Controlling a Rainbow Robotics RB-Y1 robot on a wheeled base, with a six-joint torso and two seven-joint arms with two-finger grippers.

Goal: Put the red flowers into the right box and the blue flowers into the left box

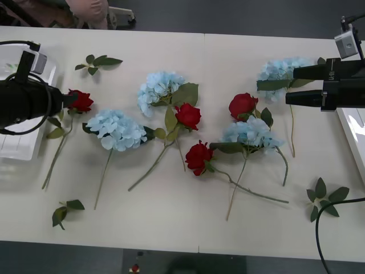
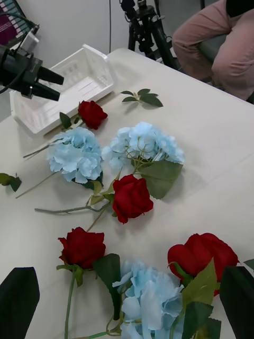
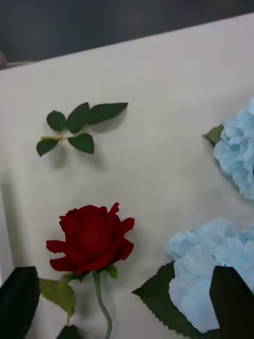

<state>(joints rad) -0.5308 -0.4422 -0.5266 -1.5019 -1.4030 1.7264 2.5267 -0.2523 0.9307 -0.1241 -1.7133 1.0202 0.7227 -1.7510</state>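
Deep red and pale blue on a white table point(image 1: 188, 228): nothing is sorted yet.

Red flowers, four. One rose point(image 1: 81, 101) lies at the table's left side, bloom just beside the left box point(image 1: 23, 145), stem running toward the near edge. Three more roses point(image 1: 188, 116) point(image 1: 243, 105) point(image 1: 198, 157) lie mid-table among the blue clusters.

Blue flowers, four. Clusters at point(image 1: 117, 129), point(image 1: 159, 88), point(image 1: 251, 132) and point(image 1: 282, 69), stems mostly trailing toward the near edge.

Left box: white ribbed tray at the far left, partly hidden by the left arm. Right box point(image 1: 353, 134): a sliver of white rim at the right edge.

Left gripper point(image 3: 127, 296): fingers spread, nothing between them, hanging directly over the leftmost rose. In its wrist view the bloom point(image 3: 91, 241) sits between the two dark fingers, stem pointing back toward the gripper. This arm is by far the nearer to that rose; a straight descent would likely meet the stem just under the bloom. But that rose belongs in the opposite box, well apart across the table.

Right gripper point(image 1: 293, 84): fingers parted and bare, over the far-right blue cluster and its leaf.

Loose leaf sprigs point(image 1: 98, 61) point(image 1: 67, 210) point(image 1: 325, 198): not task items.

Writing: faint light marks on the right gripper's body, unreadable.
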